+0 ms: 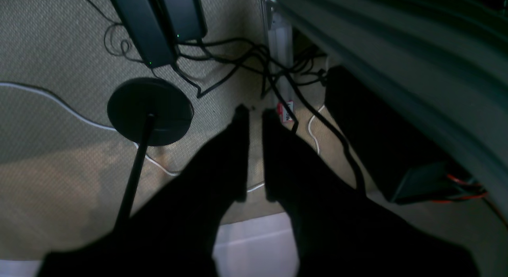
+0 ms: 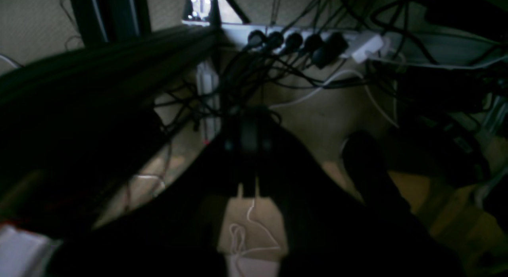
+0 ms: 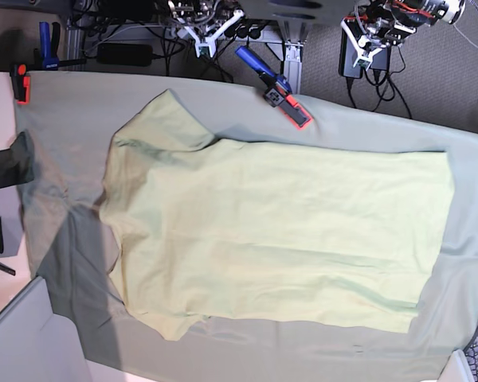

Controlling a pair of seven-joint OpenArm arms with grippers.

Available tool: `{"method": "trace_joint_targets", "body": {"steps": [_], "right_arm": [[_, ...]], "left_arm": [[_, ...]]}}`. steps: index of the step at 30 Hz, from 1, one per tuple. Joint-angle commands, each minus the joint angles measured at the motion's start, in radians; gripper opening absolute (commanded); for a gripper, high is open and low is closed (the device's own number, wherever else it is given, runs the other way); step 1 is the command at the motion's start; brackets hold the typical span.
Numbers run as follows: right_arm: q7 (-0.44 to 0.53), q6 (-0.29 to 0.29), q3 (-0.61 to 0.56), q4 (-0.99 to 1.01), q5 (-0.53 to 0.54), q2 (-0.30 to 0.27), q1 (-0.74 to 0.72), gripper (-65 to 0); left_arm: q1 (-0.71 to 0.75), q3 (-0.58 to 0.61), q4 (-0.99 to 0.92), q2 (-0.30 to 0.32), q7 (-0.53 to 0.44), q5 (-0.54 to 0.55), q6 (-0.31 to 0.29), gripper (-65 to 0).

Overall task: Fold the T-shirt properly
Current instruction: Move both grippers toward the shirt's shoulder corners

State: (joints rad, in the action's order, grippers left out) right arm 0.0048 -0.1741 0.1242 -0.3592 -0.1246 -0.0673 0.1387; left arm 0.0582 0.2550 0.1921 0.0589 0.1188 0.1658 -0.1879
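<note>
The pale yellow-green T-shirt [image 3: 279,231] lies spread flat on the grey-green table cloth [image 3: 80,119], sleeves toward the left and hem at the right. Both arms are parked beyond the table's far edge, away from the shirt. In the left wrist view, my left gripper [image 1: 255,111] hangs over the carpeted floor, its dark fingers a narrow gap apart with nothing between them. My right gripper [image 2: 250,140] also points at the floor, and its fingers are pressed together and empty. Neither wrist view shows the T-shirt.
A blue and orange clamp [image 3: 279,91] grips the far table edge, and an orange clamp [image 3: 20,83] sits at the left corner. Dark green fabric [image 3: 4,167] hangs at the left. Below are a black round stand base [image 1: 150,110], cables and a power strip [image 2: 309,41].
</note>
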Motion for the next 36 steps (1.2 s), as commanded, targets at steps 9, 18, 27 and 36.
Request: {"method": "trace_joint_targets", "body": {"steps": [9,18,27,36], "right_arm": [[0.003,0.021,-0.012,-0.196,0.004,-0.068,0.224,-65.0],[0.002,-0.069,-0.024,-0.589,0.212,-0.171,0.537,-65.0],[-0.004,-0.069,0.023,-1.138,0.385,-0.317,0.905,-65.0],[-0.148,-0.055,0.32,-1.59,0.724,-0.336,1.053,-65.0]], "left_arm": [[0.252,-0.001,0.248,0.094,-0.251,-0.01,-0.004,-59.4],[0.543,-0.088,0.719,0.189,-0.325,0.061,-0.229,-59.4],[0.834,-0.366,1.203,0.208,-0.324,0.198,-0.51,-59.1],[1.018,-0.467,1.636,0.23,-0.318,0.228,-0.51,-58.4]]}}
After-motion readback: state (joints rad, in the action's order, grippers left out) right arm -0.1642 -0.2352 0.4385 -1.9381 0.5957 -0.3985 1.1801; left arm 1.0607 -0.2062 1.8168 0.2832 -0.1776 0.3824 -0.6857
